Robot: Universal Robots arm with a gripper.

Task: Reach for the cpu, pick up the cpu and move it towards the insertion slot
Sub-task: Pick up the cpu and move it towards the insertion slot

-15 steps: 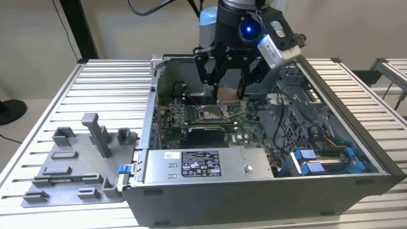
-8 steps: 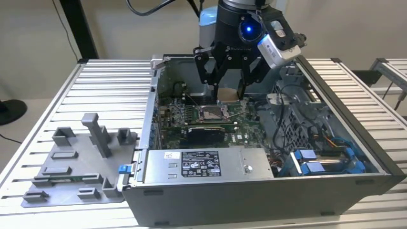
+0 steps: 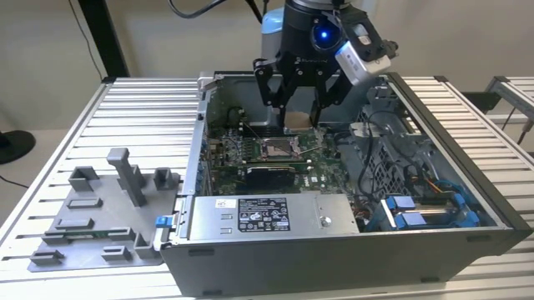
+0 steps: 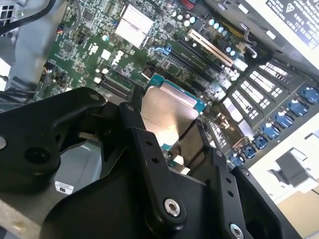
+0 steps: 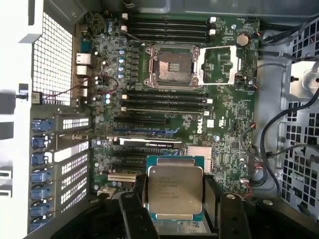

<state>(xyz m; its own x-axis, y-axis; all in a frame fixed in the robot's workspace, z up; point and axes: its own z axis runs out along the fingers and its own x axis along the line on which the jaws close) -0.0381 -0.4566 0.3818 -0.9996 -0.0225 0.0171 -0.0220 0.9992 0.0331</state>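
Note:
My gripper (image 3: pixel 299 117) hangs inside the open computer case, shut on the cpu (image 3: pixel 296 119), a flat square chip with a silvery top. In both wrist views the cpu (image 5: pixel 175 188) (image 4: pixel 166 113) sits clamped between the black fingers (image 5: pixel 133 209), held above the green board. The insertion slot (image 3: pixel 278 147) (image 5: pixel 173 66), a silver-framed socket with a dark centre, lies on the board just in front of and below the held chip in the exterior view. Its cover frame stands open to one side.
The grey case (image 3: pixel 351 250) surrounds the board, with its walls, a power supply box (image 3: pixel 262 215) and blue-clipped cables (image 3: pixel 417 212) close by. A grey tray with fixture blocks (image 3: pixel 100 212) lies on the ribbed table at the exterior view's left. Long black card slots (image 5: pixel 164 102) run beside the socket.

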